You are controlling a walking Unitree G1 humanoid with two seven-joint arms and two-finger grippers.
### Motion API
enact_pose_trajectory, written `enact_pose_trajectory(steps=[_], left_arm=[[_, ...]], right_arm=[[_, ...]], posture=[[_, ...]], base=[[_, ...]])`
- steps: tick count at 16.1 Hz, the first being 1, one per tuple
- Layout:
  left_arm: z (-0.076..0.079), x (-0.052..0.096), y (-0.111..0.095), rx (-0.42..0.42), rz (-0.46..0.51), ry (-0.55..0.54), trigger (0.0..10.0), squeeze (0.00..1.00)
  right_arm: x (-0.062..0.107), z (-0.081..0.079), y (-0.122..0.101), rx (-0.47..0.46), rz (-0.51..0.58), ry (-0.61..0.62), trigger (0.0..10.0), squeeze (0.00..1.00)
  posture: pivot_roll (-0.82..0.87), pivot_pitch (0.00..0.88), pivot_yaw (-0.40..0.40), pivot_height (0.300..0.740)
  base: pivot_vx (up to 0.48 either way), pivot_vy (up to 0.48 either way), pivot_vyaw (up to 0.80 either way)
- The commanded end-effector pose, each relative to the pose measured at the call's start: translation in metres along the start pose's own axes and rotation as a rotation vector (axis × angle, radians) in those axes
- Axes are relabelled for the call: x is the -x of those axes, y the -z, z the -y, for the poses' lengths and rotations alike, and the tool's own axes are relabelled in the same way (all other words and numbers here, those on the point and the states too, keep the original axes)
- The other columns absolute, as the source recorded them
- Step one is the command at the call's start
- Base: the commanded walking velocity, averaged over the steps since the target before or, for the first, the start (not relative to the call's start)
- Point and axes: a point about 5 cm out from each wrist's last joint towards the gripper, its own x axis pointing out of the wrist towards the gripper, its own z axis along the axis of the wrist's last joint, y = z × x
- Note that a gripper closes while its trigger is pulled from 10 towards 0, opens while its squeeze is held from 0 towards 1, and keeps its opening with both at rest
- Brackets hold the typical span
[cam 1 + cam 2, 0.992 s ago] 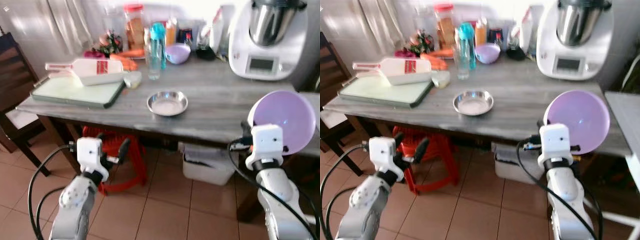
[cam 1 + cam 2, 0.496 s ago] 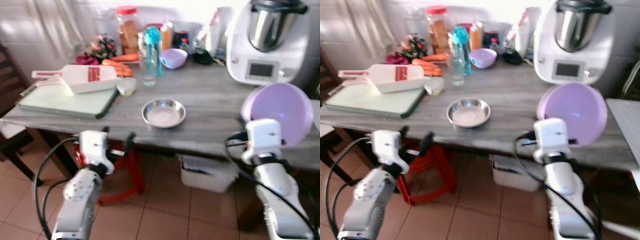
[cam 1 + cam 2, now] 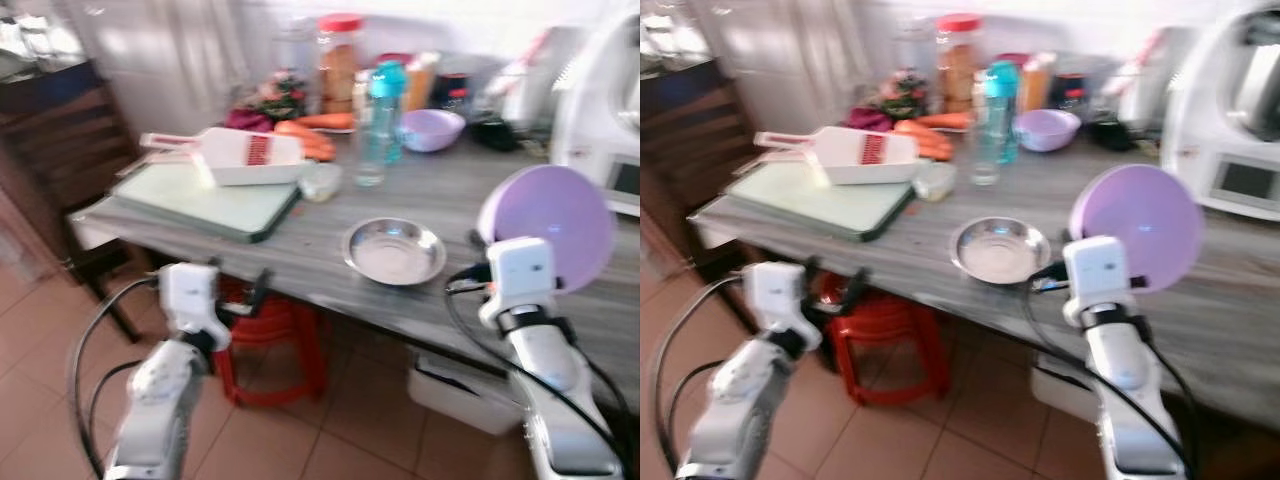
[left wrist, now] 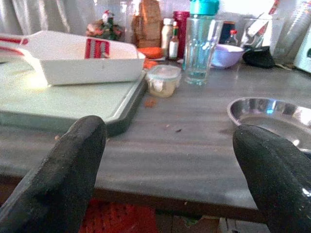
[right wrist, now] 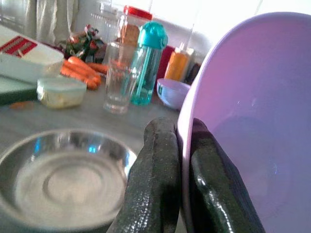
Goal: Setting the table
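Note:
My right gripper (image 5: 182, 160) is shut on the rim of a large purple bowl (image 3: 555, 225), holding it on edge above the right part of the grey wooden table (image 3: 300, 250). A shallow steel dish (image 3: 394, 250) lies on the table just left of the purple bowl. My left gripper (image 4: 170, 165) is open and holds nothing. It hangs at the table's front edge, below the green cutting board (image 3: 195, 195).
A white slicer (image 3: 240, 157) lies on the cutting board. Behind stand a small lidded tub (image 3: 322, 181), a glass (image 3: 368, 160), a teal bottle (image 3: 389, 105), carrots (image 3: 310, 135), jars and a small purple bowl (image 3: 432, 128). A white kitchen machine (image 3: 1240, 150) is right, a red stool (image 3: 270, 340) underneath.
The whole picture has shifted right, so the camera has turned left. My right gripper keeps its hold on the purple bowl, and the left gripper stays open.

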Motion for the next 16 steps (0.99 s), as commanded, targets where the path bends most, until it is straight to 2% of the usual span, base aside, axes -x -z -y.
enact_pose_trajectory(steps=[1,10,16], left_arm=[[-0.0078,-0.0003,-0.0064,-0.022,0.014,-0.020,10.0,0.00],[-0.0045,-0.0012,-0.0057,-0.014,0.014,0.001,10.0,0.00],[-0.0044,0.0004,-0.0045,-0.021,0.007,0.020,10.0,0.00]], right_arm=[[-0.0020,-0.0031,-0.0080,-0.010,0.034,-0.013,10.0,0.00],[-0.0038,-0.0042,-0.0065,-0.006,0.031,-0.027,10.0,0.00],[-0.0025,-0.0081,-0.0018,-0.007,0.011,-0.052,10.0,0.00]], posture=[[-0.01,0.000,0.029,0.740],[-0.01,0.000,0.024,0.740],[-0.01,0.000,0.019,0.740]], base=[[0.304,0.000,0.00],[0.296,0.000,0.00],[0.000,0.000,0.00]])
